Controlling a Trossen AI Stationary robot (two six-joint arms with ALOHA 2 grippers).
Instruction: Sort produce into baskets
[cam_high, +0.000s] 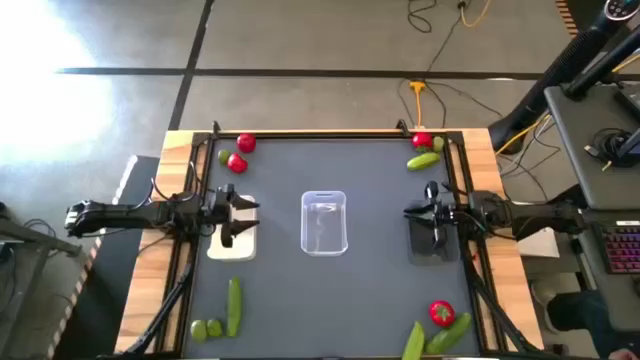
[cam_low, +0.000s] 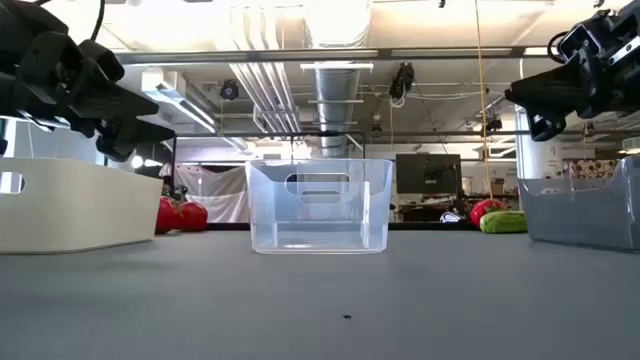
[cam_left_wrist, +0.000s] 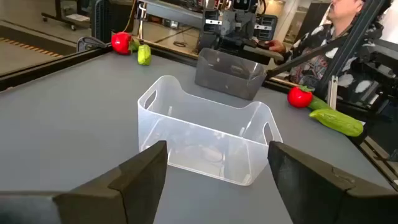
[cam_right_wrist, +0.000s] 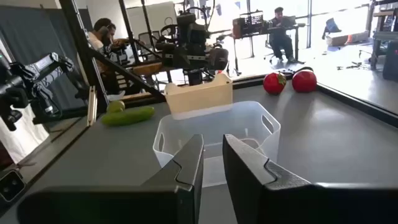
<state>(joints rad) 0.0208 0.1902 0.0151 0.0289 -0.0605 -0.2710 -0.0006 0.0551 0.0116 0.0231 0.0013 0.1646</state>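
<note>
My left gripper (cam_high: 243, 213) hangs open and empty above the white basket (cam_high: 232, 243) at the table's left. My right gripper (cam_high: 412, 212) hangs empty above the dark grey basket (cam_high: 432, 243) at the right, with only a narrow gap between its fingers (cam_right_wrist: 212, 140). The clear basket (cam_high: 324, 222) stands between them at the middle. Red fruits (cam_high: 246, 143) and a lime lie at the far left. A red fruit (cam_high: 421, 141) and a cucumber (cam_high: 423, 160) lie at the far right. A cucumber (cam_high: 234, 305) and limes (cam_high: 205, 328) lie near left. A red fruit (cam_high: 441, 313) and cucumbers (cam_high: 450, 333) lie near right.
Black rails run along the table's left and right sides (cam_high: 462, 180). The produce lies in the four corners; the grey mat between the baskets and the corners is bare. People sit in the room beyond the table (cam_right_wrist: 281, 28).
</note>
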